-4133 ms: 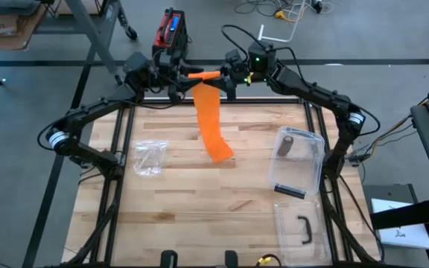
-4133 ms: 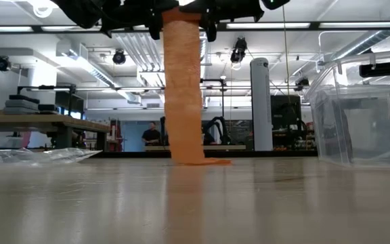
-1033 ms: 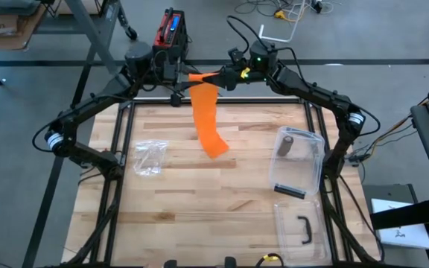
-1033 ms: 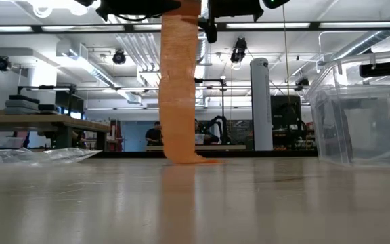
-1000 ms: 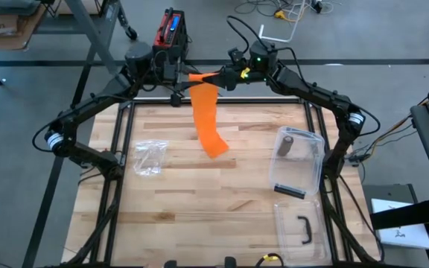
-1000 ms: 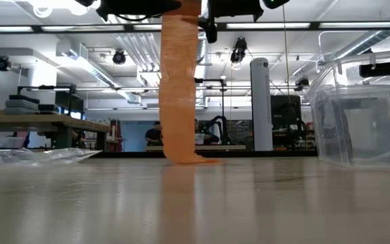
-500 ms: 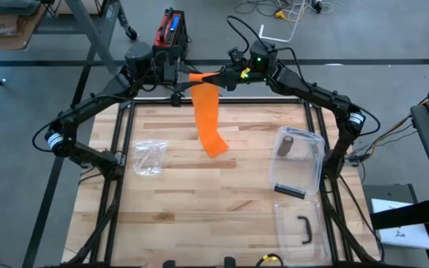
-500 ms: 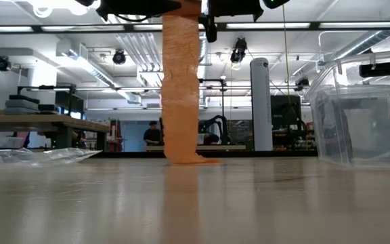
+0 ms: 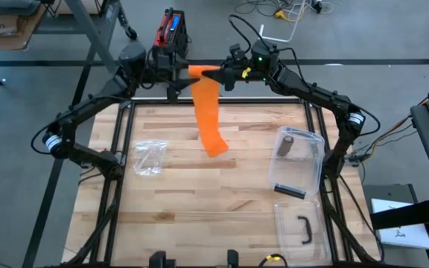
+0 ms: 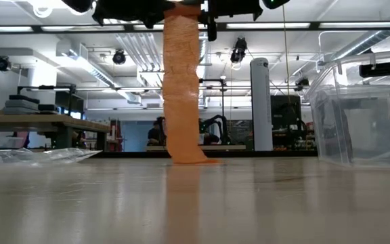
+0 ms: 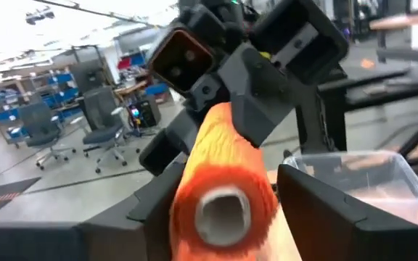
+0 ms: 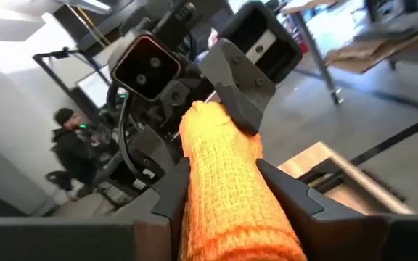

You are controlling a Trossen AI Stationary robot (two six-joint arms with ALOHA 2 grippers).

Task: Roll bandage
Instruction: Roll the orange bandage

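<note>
Orange bandage: rolled end raised at the rear edge of the tabletop, its tail hanging down to the wood. Right tool clamps one end of the roll; left tool flanks the other end, fingers spread, apparently not gripping.

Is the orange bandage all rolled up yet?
Only partly: the bandage has a rolled end between both grippers, but a long strip hangs to the table.
</note>
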